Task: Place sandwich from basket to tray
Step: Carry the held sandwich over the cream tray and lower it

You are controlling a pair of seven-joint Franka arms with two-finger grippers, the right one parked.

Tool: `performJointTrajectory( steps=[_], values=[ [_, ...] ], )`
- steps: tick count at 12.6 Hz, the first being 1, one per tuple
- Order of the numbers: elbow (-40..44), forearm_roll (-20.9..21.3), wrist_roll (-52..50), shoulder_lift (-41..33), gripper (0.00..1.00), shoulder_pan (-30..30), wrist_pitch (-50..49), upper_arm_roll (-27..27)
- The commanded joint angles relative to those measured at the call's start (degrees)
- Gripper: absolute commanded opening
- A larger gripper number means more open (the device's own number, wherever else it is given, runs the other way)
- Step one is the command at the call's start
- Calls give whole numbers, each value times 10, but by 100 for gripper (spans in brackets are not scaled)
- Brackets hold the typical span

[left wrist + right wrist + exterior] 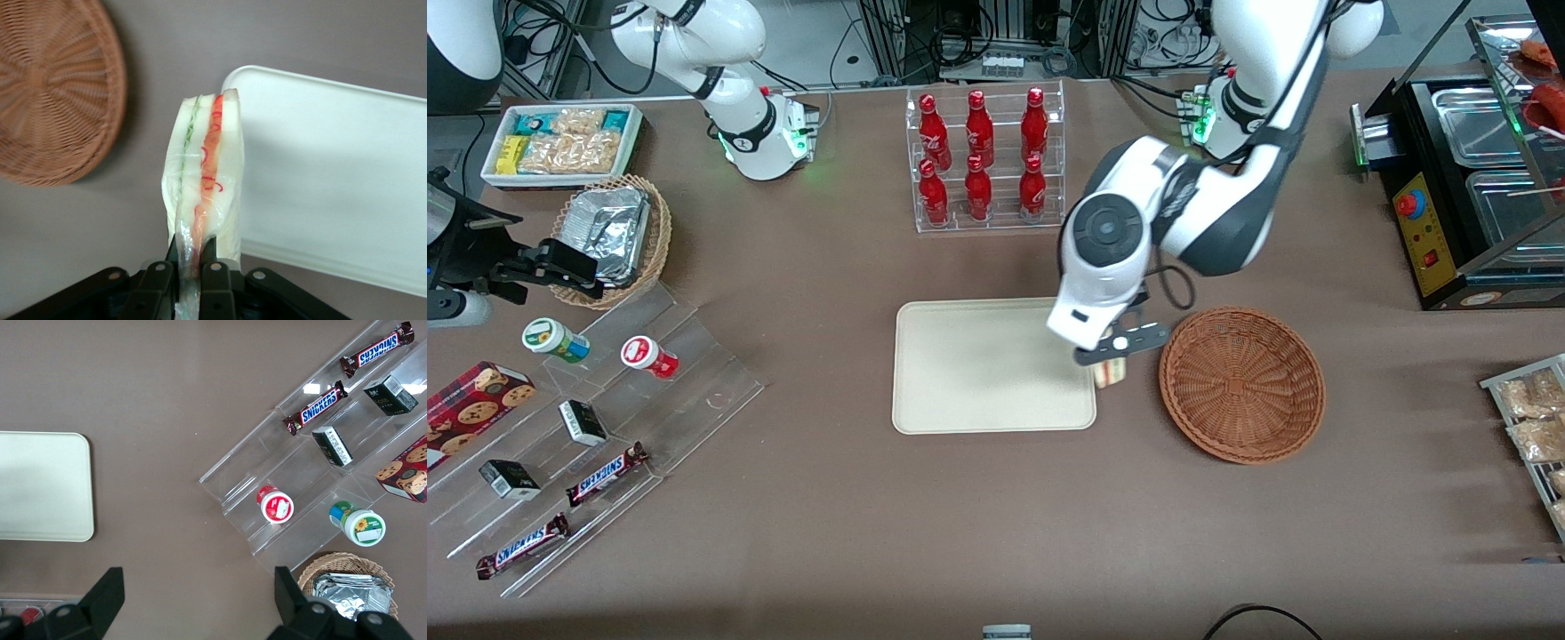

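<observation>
hanging above the gap between the tray (978, 373) and the basket (1240, 382), the tool (1116, 356) is clamping the sandwich (1110, 371), its fingers (160, 277) pressed together on the plastic wrap at one end. the sandwich is hanging over the tray's edge nearest the basket, not lying on anything. the reddish-brown basket is sitting on the worktop (996, 533) just beside the tray, with nothing showing inside it. the cream tray is also holding nothing.

toward the parked arm's end, a lighter wicker basket (654, 258) is holding foil containers (609, 227), and a white bin (560, 142) farther from the front camera is holding snack packets. a clear rack (987, 160) is carrying six red bottles.

the left wrist view is showing what the front view is hiding: the sandwich's cut edge with green and orange-red layers between white bread, and the black fingers pinching it. the right wrist view is showing the stepped clear stand (313, 453) with its chocolate bars (315, 408) and small jars.
</observation>
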Motion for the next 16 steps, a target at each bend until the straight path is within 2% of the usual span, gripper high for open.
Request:
performJointTrajectory(
  steps=[1,5,11,14,16],
  values=[
    [29,-1,16,32,0,-30,21,8],
    [39,3,6,76,0,-89,83,9],
    [39,6,16,132,0,-101,130,10],
    [36,38,12,142,0,-102,130,9],
    [37,39,11,153,0,-102,131,9]
  ],
)
